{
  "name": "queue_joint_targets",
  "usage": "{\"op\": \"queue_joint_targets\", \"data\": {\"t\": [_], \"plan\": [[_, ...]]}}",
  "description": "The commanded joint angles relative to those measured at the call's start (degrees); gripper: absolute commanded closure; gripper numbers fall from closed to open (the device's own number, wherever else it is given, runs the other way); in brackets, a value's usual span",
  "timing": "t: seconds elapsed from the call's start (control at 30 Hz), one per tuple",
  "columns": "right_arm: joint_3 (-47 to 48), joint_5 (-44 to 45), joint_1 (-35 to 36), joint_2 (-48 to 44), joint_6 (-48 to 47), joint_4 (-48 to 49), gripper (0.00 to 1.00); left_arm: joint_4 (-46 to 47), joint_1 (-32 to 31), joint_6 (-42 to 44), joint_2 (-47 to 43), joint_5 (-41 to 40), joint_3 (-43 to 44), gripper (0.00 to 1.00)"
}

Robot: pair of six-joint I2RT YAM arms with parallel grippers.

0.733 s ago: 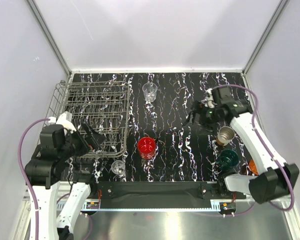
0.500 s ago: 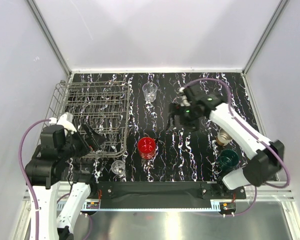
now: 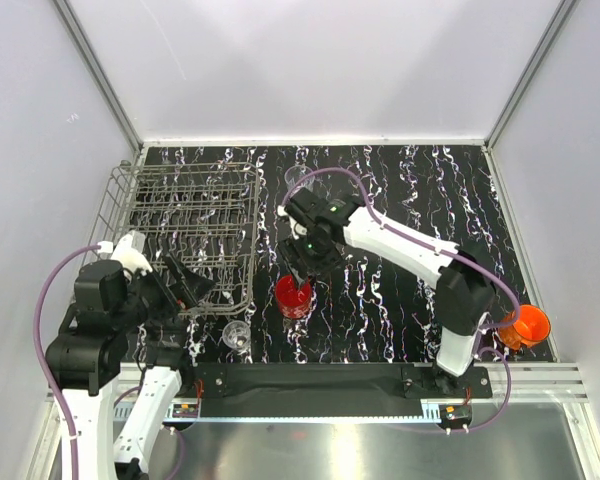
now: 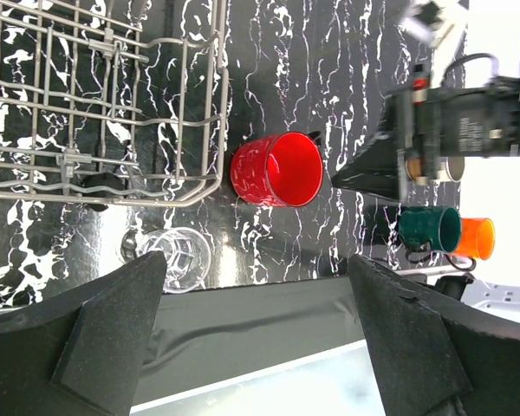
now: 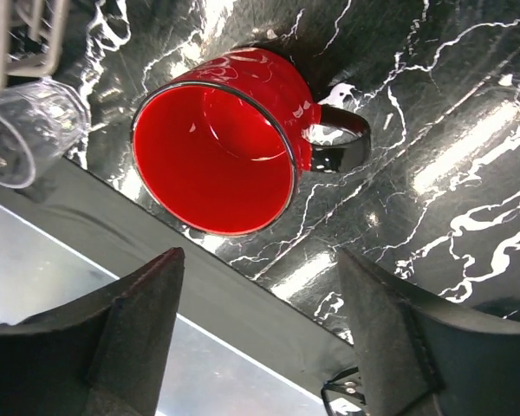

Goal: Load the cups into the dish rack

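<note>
1. Though half-covered from overhead, the red enamel cup point(image 5: 212, 143) shows whole at the right wrist, upright beside the grey wire dish rack point(image 4: 217, 104), with the right gripper point(image 5: 258, 260) spread above it.
2. Left gripper point(image 4: 256, 260) likewise spread, empty.

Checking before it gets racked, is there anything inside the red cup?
Nothing: the right wrist view looks straight into the red cup, glossy and empty. From above, the right gripper covers its far rim.
</note>
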Motion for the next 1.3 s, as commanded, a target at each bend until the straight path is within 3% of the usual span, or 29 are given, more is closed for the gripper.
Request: {"op": "queue_joint_targets", "data": {"t": [0.0,0.1,0.13,0.47,0.57,0.93,1.13,1.2,1.27], "plan": [[2.4,3.6,1.4,0.9,-4.0,1.4,0.23,1.6,0.2,-0.3,-1.0,2.8,1.4,0.07],[3.8,6.2,2.4,2.5,-5.6,2.7,0.28,1.4,0.2,-0.2,-1.2,3.3,1.4,0.07],[4.4,7.1,2.7,3.0,-6.3,3.3,0.34,1.1,0.2,-0.3,-1.3,3.3,1.4,0.07],[10.5,9.7,5.1,11.1,-12.1,2.4,0.39,-1.0,0.2,0.9,-1.9,3.2,2.7,0.07],[11.0,9.6,5.6,12.5,-13.3,2.8,0.45,-1.8,0.2,1.5,-2.0,2.8,3.3,0.07],[9.0,11.7,6.4,16.2,-15.1,3.3,0.50,-4.0,0.2,2.3,-2.9,2.8,5.1,0.07],[9.6,13.4,6.4,16.8,-13.3,2.8,0.70,-4.2,0.2,1.9,-3.7,4.1,4.7,0.08],[9.6,14.5,6.4,16.9,-12.9,2.8,0.83,-4.1,0.2,1.8,-4.0,4.7,4.4,0.09],[9.7,15.9,6.4,16.6,-12.5,2.0,0.89,-3.9,0.2,2.1,-4.0,5.2,4.3,0.10]]}}
